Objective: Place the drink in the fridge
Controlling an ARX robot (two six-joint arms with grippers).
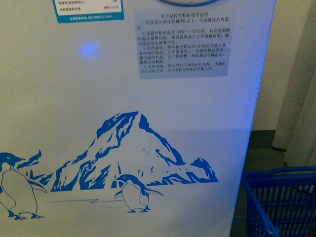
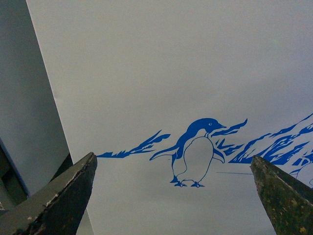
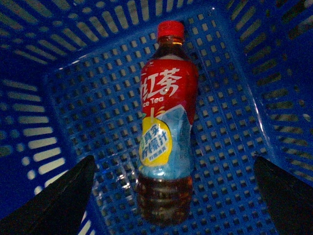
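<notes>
Dark wedge-shaped fingers [image 2: 58, 196], lol
Looked scuffed and pale-speckled on the left gripper [image 2: 173, 156], plain black on the right gripper [image 3: 174, 157].

Fridge [image 1: 74, 98] front wall fills front view, L to centre. Basket [image 1: 284, 205] on floor [image 1: 256, 148], just R of fridge's R edge, low down. Bottle [image 3: 166, 127] lies in basket, on its base mesh, approx central. R hand [image 3: 173, 161] above basket, over bottle. L hand [image 2: 173, 157] faces fridge wall.
</notes>
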